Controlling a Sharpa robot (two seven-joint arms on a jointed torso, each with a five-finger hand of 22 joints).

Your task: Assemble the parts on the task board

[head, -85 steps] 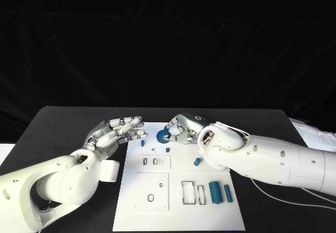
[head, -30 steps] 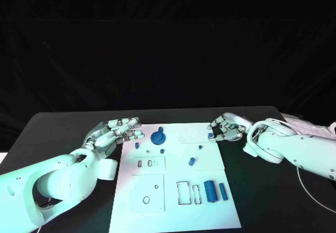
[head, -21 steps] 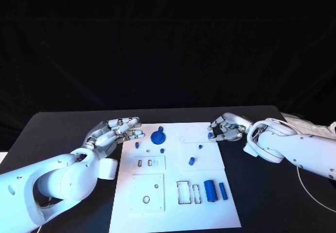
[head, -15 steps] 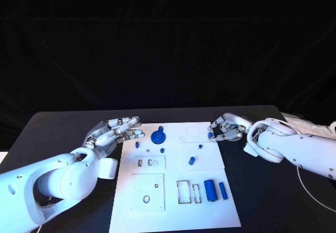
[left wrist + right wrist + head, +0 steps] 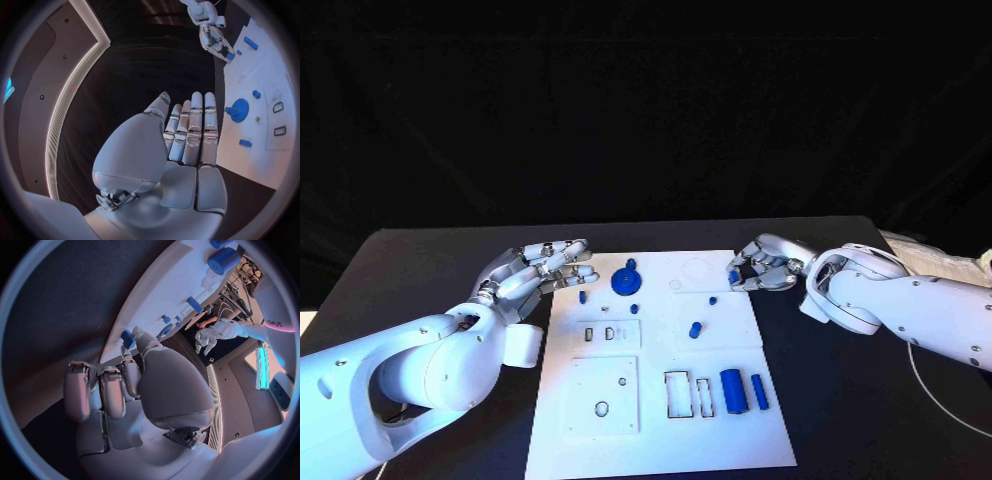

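The white task board (image 5: 661,440) lies in the middle of the black table. A blue gear (image 5: 626,281) stands near its far edge, also seen in the left wrist view (image 5: 239,107). Small blue pegs (image 5: 694,330) lie around the board's middle, and two blue cylinders (image 5: 733,390) lie near its right side. My right hand (image 5: 764,264) hovers at the board's far right edge and pinches a small blue piece (image 5: 733,276) between its fingertips (image 5: 128,338). My left hand (image 5: 538,272) is held at the board's left edge, fingers straight and apart, holding nothing (image 5: 181,140).
Rectangular and round slots (image 5: 689,395) mark the board's near half. A white cable (image 5: 935,385) trails on the table at the right, and a pale object (image 5: 942,262) lies at the table's right edge. Bare table lies beyond the board.
Since 2.8 s ago my right hand has left the blue gear and drawn back to the board's right edge. Over the last second both hands have barely moved.
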